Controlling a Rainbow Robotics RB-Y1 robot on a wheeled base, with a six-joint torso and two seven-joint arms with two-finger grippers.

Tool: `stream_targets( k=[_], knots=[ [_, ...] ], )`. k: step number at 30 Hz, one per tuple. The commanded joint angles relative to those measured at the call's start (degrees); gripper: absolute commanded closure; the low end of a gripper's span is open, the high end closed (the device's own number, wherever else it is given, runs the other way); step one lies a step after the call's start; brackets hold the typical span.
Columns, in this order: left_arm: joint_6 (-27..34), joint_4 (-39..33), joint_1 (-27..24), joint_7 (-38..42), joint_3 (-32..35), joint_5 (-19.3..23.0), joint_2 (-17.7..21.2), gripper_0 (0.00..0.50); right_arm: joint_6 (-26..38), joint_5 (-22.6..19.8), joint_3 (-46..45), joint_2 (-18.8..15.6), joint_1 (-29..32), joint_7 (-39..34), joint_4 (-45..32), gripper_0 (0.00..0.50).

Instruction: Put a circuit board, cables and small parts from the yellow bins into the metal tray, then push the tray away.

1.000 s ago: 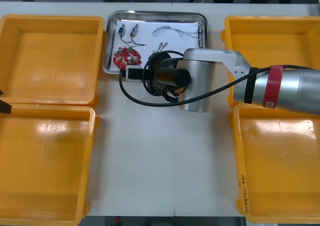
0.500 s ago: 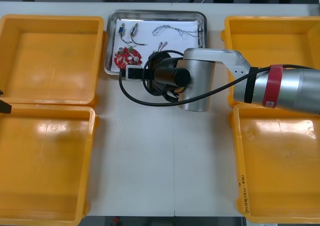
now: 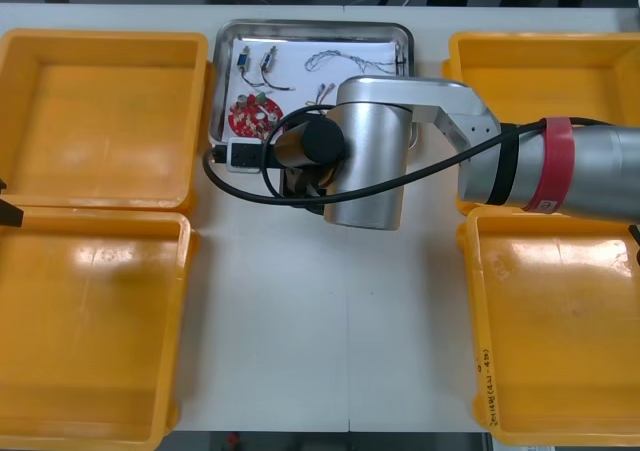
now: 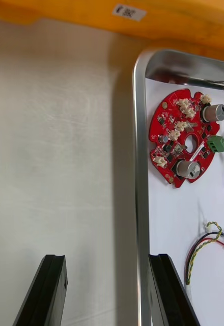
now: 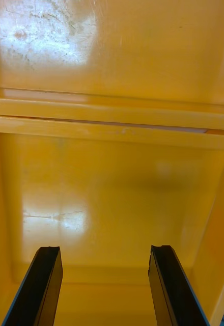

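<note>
Loading appears complete: round red circuit board, cables and small metal parts lie in the metal tray; the push is done too, the right gripper straddling its near rim wide open, the left gripper idle, also wide, over a yellow bin.

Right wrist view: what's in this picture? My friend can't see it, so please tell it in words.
The right gripper is open, its black fingers astride the metal tray's rim: one over the table, one over the tray. Inside lie a round red circuit board and, nearer the fingers, a red and yellow cable; a yellow bin sits beyond.
</note>
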Motion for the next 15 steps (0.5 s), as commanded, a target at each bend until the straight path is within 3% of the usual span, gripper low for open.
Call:
stream_targets(
  k=[1,9,15],
  knots=[
    [0.39,-1.68,1.02,-4.95,1.80,0.46,1.21,0.000,7.28,-3.37,-6.16,-1.01,-2.29,-0.21,-7.13,0.049],
    [0.39,-1.68,1.02,-4.95,1.80,0.46,1.21,0.000,25.29,-4.69,-15.56,0.13,3.25,-2.23,-19.52,0.049],
    [0.39,-1.68,1.02,-4.95,1.80,0.46,1.21,0.000,37.07,-7.59,-23.47,0.48,9.58,-11.02,-27.52,0.048]
  ],
)
